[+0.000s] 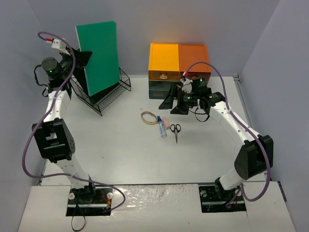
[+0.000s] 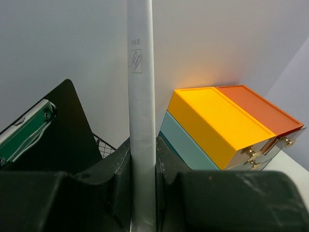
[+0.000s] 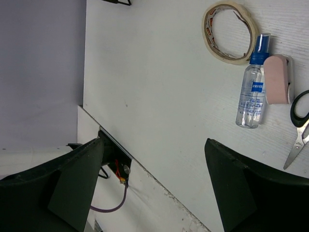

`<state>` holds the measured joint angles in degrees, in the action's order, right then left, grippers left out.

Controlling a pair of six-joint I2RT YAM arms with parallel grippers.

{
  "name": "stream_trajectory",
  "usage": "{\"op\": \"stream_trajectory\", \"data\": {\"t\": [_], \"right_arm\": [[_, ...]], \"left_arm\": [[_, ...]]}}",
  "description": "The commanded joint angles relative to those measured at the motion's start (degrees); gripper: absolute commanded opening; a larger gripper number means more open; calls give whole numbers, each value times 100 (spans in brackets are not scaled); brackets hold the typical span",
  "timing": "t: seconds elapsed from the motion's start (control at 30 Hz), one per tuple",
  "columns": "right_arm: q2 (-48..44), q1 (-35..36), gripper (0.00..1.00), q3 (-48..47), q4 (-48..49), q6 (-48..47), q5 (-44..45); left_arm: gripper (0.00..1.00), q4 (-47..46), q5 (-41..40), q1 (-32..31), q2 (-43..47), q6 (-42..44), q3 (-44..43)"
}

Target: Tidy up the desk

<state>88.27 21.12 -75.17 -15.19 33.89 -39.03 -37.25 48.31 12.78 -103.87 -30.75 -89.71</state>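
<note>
A green folder [image 1: 99, 58] is clamped in the left claw [image 2: 143, 159] at the wire rack [image 1: 104, 99]; the right claw [image 3: 154, 179] is spread wide; tape roll [image 3: 231, 60], spray bottle [image 3: 252, 99], scissors [image 1: 175, 129] are unsorted.

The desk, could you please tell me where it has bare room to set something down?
Bare: the wide stretch of desk between the wire rack, the left arm and the tape roll, and the near strip below the scissors. Crowded: tape roll, spray bottle and scissors bunch in front of the drawer unit.
</note>
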Motion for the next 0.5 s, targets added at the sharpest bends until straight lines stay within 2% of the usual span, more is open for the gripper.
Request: {"op": "stream_trajectory", "data": {"t": [0.0, 0.23, 0.47], "right_arm": [[-162, 51, 83, 92, 245, -199, -44], [-318, 113, 83, 520, 316, -286, 2], [-232, 130, 83, 600, 403, -313, 9]], "left_arm": [[0, -1896, -94, 5, -216, -565, -72], [0, -3030, -59, -47, -961, -1133, -67], [0, -3464, -111, -117, -1293, -1310, 84]]}}
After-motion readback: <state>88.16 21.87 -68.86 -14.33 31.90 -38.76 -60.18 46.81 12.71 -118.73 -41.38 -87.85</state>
